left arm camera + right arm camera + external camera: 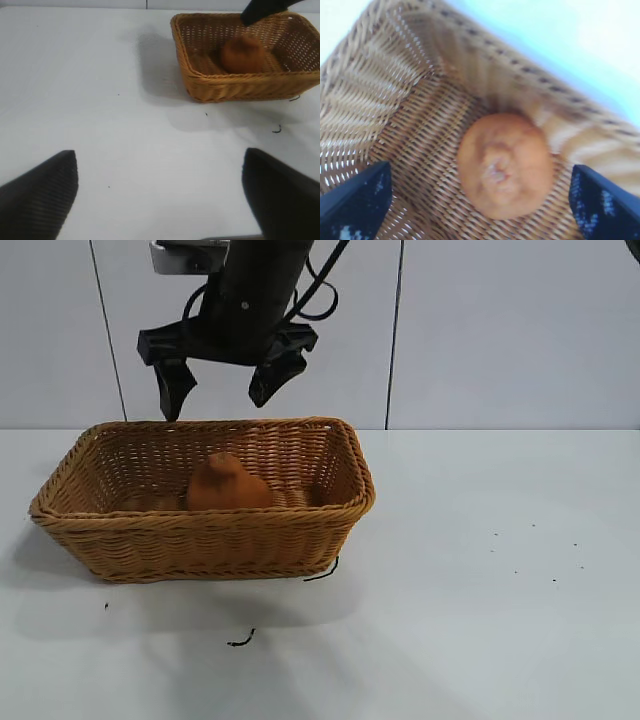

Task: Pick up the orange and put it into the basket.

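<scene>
The orange [225, 485] lies on the floor of the wicker basket [200, 530], free of any grip. My right gripper [216, 405] hangs open just above the basket's back rim, with its fingers spread wide over the orange. In the right wrist view the orange [505, 165] sits on the basket's weave [380, 75], below and between the fingers of the right gripper [480, 210], touching neither. My left gripper [160, 200] is open and empty over bare table, well away from the basket [240, 85] and the orange [242, 52].
The basket stands on a white table [500, 620]. Two small black scraps [240, 640] [322, 572] lie in front of it. A panelled wall runs behind. One right gripper finger [260, 10] shows over the basket in the left wrist view.
</scene>
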`<state>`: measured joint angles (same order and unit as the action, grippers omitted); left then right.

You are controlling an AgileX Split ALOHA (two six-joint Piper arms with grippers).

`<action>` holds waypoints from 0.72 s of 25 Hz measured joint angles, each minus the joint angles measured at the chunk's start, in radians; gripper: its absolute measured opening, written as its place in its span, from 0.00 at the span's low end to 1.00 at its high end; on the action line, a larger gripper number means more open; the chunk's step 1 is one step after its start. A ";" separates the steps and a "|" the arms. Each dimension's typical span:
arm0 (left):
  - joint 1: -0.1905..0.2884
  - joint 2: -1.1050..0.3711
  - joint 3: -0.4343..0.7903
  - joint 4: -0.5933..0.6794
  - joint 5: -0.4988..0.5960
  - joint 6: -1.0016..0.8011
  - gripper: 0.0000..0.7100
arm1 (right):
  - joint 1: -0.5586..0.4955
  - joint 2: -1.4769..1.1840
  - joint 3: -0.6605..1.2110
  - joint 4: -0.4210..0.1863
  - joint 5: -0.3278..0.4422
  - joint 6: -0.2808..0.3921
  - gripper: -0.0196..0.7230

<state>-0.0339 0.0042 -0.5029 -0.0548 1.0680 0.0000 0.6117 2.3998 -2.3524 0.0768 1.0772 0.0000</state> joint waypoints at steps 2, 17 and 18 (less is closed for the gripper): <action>0.000 0.000 0.000 0.000 0.000 0.000 0.90 | -0.030 0.000 -0.032 -0.011 0.037 0.000 0.96; 0.000 0.000 0.000 0.000 0.001 0.000 0.90 | -0.511 0.000 -0.051 -0.065 0.133 0.007 0.96; 0.000 0.000 0.000 0.000 0.001 0.000 0.90 | -0.542 0.000 -0.048 -0.068 0.134 0.008 0.96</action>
<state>-0.0339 0.0042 -0.5029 -0.0548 1.0690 0.0000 0.0701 2.3998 -2.4007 0.0092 1.2112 0.0077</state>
